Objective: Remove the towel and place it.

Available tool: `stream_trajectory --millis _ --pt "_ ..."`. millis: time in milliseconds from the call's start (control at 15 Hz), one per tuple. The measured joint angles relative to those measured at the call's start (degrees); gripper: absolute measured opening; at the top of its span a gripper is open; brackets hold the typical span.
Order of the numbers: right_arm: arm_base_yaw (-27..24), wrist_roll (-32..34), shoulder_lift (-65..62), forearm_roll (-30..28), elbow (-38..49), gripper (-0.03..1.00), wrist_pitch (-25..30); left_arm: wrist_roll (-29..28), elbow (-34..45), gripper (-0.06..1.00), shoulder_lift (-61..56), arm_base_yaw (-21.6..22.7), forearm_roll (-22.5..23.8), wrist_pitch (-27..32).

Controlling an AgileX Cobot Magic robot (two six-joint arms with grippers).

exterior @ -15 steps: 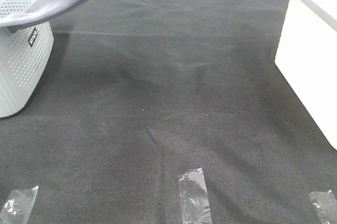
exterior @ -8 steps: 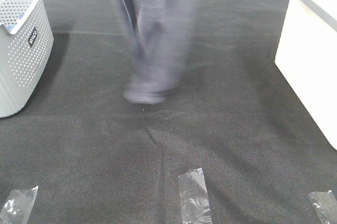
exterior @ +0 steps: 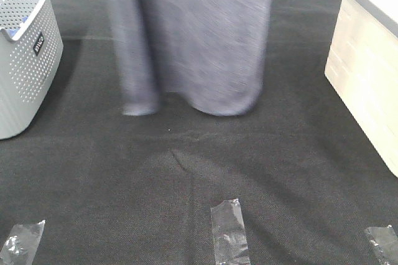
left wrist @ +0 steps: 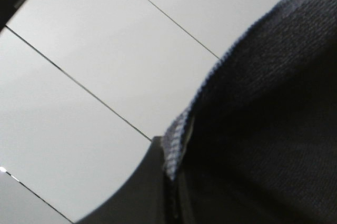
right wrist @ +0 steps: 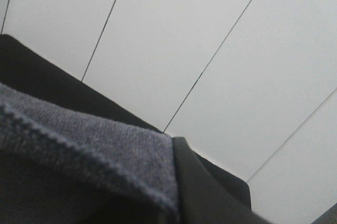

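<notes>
Towel (exterior: 199, 41) is hanging straight down beneath both of my claws as a broad sheet, and that drop is what my coming move is turning on. I am holding its top edge in two places: my left claw (left wrist: 171, 182) is clenched on the stitched hem at one end, and my right claw (right wrist: 176, 192) is clenched on the hem at the other end, so the cloth is spreading between them. My left claw is sitting outside the high view and my right claw is hidden behind the towel near its top edge, so I am judging their grips from the wrist views, where the terry weave is filling the space right against each finger. The towel's long axis is running from my claws down toward the tabletop (exterior: 186, 178). Its lower edge is hanging uneven, a narrower fold under my left claw and a wider rounded lobe under my right. It is blurred, and I cannot tell whether that edge is touching the black cloth or hovering just above it. The basket (exterior: 28, 60) is standing well off to my left claw's outer side, and the towel is hanging apart from it. A pale box (exterior: 367, 91) is standing beyond my right claw. Neither arm is nearer, since both are sharing the load evenly. I am judging that laying it flat calls for lowering both claws together.
</notes>
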Motion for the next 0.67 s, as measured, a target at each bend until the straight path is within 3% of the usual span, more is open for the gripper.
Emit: stream_trajectory --millis 133,267,667 --pt "0.0 2.8 1.1 -2.9 0.0 0.02 -4.8 0.0 0.0 0.0 1.0 3.1 5.4 -7.0" --pt "0.0 3.8 2.7 -3.4 0.0 0.02 -7.0 0.0 0.0 0.0 2.6 5.6 8.1 -8.2" --pt "-1.4 7.2 8.9 -4.2 0.0 0.02 -21.3 0.0 -2.2 0.0 10.4 10.7 7.2 -18.2"
